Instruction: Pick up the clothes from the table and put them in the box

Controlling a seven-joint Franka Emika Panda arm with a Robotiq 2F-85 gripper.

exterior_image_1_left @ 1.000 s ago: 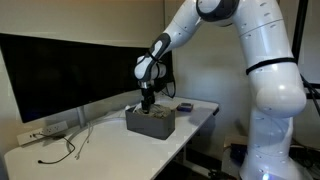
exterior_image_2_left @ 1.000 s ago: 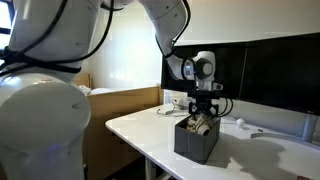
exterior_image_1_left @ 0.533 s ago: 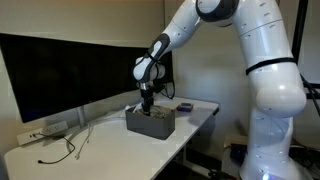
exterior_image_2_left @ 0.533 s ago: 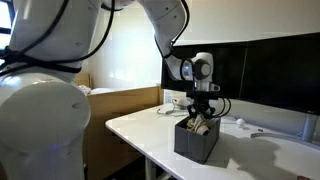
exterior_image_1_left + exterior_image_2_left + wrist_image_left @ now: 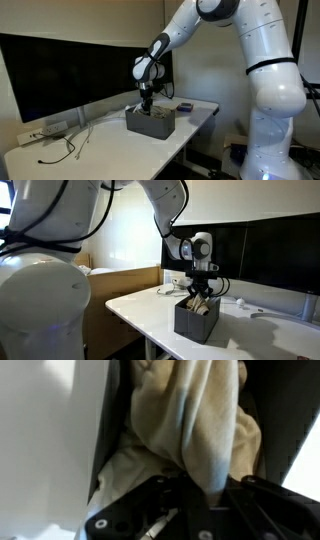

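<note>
A dark grey box (image 5: 152,124) stands on the white table (image 5: 100,155) in both exterior views, its near wall at box (image 5: 192,325). My gripper (image 5: 146,106) reaches down into its open top, also visible as gripper (image 5: 203,297). Beige clothes (image 5: 201,307) show above the rim. In the wrist view the clothes (image 5: 195,425) fill the box, and a fold of the cloth runs down between the black fingers of my gripper (image 5: 205,498), which is shut on it. The box's dark wall (image 5: 112,420) runs along the right.
A large black monitor (image 5: 70,70) stands behind the box, with a power strip (image 5: 45,130) and loose cables (image 5: 65,150) on the table. A small dark object (image 5: 185,106) lies beside the box. A wooden crate (image 5: 120,282) stands beyond the table's edge.
The gripper has stayed inside the box and its fingers have closed onto the cloth. The arm has hardly moved.
</note>
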